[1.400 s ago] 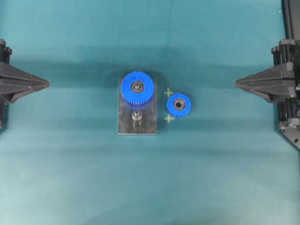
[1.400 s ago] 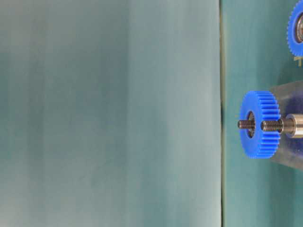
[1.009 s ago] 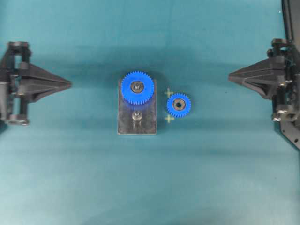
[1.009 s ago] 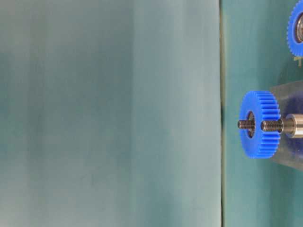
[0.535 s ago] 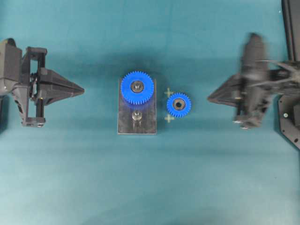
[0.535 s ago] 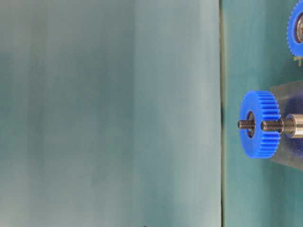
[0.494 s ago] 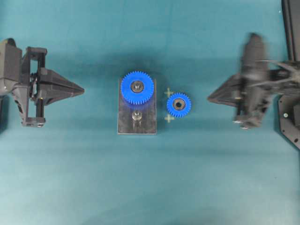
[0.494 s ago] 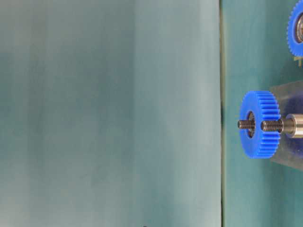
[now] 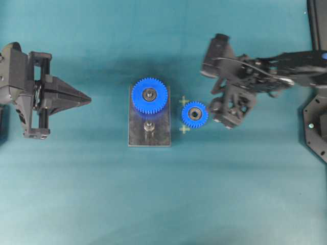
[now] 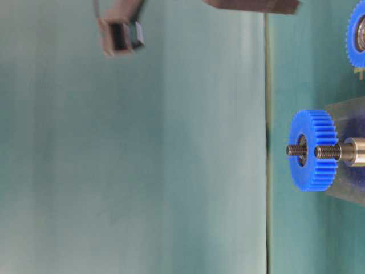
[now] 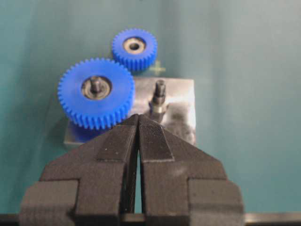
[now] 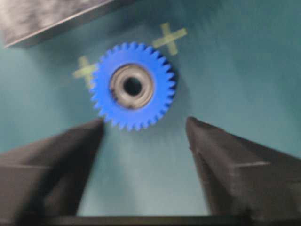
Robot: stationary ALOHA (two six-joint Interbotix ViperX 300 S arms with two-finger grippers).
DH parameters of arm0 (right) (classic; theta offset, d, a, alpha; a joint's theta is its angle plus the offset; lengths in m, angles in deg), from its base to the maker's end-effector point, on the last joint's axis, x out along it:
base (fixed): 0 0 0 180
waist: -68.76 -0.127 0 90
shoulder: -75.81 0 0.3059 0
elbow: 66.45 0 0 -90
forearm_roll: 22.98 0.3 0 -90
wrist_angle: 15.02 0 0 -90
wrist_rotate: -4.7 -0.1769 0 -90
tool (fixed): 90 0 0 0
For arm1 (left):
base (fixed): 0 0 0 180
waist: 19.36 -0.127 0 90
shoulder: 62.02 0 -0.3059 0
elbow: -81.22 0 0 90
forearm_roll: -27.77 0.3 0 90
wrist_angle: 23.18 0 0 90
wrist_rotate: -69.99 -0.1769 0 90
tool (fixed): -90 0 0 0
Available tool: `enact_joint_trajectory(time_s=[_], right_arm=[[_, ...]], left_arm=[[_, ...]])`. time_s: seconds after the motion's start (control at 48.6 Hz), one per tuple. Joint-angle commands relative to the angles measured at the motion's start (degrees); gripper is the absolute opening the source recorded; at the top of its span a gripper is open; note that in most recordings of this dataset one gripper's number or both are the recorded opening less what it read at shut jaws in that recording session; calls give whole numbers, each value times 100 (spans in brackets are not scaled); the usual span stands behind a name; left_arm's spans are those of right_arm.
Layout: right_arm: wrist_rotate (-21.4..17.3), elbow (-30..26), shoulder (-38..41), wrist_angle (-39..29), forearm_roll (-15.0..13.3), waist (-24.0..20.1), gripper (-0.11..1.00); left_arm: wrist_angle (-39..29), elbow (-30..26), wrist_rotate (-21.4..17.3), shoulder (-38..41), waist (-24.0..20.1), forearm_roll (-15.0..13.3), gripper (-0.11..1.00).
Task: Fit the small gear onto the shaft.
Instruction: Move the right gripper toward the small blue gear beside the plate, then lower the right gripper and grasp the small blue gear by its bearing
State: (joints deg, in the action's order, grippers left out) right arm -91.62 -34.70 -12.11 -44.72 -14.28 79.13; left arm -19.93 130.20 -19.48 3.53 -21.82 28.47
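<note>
The small gear [image 9: 194, 114], bright blue with a silver hub, lies flat on the teal mat right of the grey plate [image 9: 159, 137]. The bare shaft [image 9: 148, 126] stands on that plate, in front of the larger blue gear [image 9: 149, 95]. My right gripper [image 9: 214, 87] hovers open just right of the small gear. In the right wrist view the small gear [image 12: 133, 86] lies just beyond the spread fingertips [image 12: 96, 126], touching neither. My left gripper [image 9: 90, 99] is shut and empty, pointing at the plate from the left. Its wrist view shows the shaft [image 11: 160, 94] beyond the left gripper [image 11: 138, 116].
Two yellow cross marks [image 9: 184, 101] [image 9: 184, 129] flank the small gear on the mat. A dark arm base [image 9: 314, 125] sits at the right edge. In the table-level view dark parts of the right arm [image 10: 120, 28] enter at the top.
The right arm has swung in leftward to the small gear and its jaws have opened. The left gripper advanced rightward earlier and has held still over the last half second.
</note>
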Motion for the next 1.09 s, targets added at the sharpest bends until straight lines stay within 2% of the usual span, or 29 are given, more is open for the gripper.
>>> enact_joint_trajectory(time_s=[0.0,0.412,0.659,1.07], right_arm=[[-70,-299,229,-35,18,44,90],[-53,-835,1301,-343,-26,141,89],[-62,-949,1494,-457,-246,176,89],[-44,-1055,1731,-932,-246,185,88]], left_arm=[[18,-70,9,-18,9,9,0],[-9,-79,18,44,53,9,0],[-9,-70,18,44,53,9,0],[-9,-35,18,44,53,9,0]])
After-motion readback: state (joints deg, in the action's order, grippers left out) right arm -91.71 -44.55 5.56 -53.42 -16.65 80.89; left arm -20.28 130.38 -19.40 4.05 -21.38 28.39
